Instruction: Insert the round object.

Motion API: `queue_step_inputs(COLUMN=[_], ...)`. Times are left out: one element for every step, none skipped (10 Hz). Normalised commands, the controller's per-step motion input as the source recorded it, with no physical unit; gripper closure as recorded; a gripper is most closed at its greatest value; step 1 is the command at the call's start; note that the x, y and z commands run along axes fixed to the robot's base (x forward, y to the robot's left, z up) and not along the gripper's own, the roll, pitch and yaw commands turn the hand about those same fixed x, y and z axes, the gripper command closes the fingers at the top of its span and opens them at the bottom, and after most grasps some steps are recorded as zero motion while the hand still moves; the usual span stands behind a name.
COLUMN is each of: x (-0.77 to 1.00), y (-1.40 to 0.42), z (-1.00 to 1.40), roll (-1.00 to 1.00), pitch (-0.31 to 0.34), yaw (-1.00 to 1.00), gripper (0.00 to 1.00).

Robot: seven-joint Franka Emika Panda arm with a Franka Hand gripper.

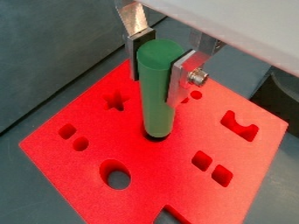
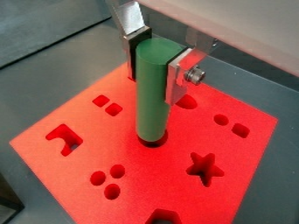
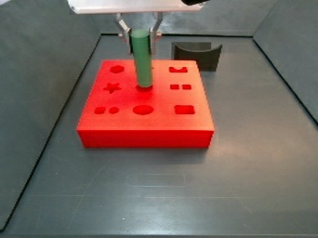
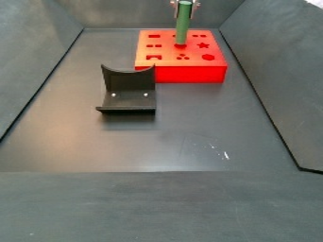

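Observation:
My gripper [image 1: 160, 54] is shut on the top of the round object, a tall green cylindrical peg [image 1: 156, 92], also seen in the other wrist view [image 2: 152, 92]. The peg stands upright with its lower end just above a round hole near the middle of the red block [image 1: 82, 171]. In both side views the gripper [image 3: 143, 33] [image 4: 183, 5] holds the peg [image 3: 143, 63] [image 4: 182, 25] over the block [image 3: 143, 130] [image 4: 190, 71]. The silver fingers [image 2: 176, 77] clamp the peg from two sides. The hole's depth is hidden by the peg.
The red block has other cut-outs: a star [image 2: 205, 166], a round hole [image 1: 117, 176], squares, small dots. A dark grey curved block [image 4: 127, 92] lies on the grey floor away from the red block, also visible in a side view [image 3: 196, 54]. Grey tray walls rise around.

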Motion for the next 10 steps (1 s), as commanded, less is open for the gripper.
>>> queue_step_inputs(x=[-0.03, 0.00, 0.15, 0.25, 0.27, 0.24, 0.03, 0.00, 0.00, -0.36], y=[-0.02, -0.11, -0.04, 0.00, 0.00, 0.00, 0.00, 0.00, -0.07, -0.06], z=[-0.20, -0.24, -0.27, -0.28, -0.29, -0.27, -0.22, -0.27, -0.59, -0.99], roll=[0.07, 0.11, 0.09, 0.11, 0.11, 0.11, 0.09, 0.11, 0.23, 0.13], pitch=[0.000, 0.000, -0.014, -0.014, -0.016, -0.007, 0.000, 0.000, -0.027, -0.041], yaw=[-0.03, 0.00, 0.00, 0.00, 0.00, 0.00, 0.00, -0.01, -0.01, -0.15], gripper=[1.00, 1.00, 1.00, 1.00, 1.00, 1.00, 1.00, 1.00, 1.00, 1.00])
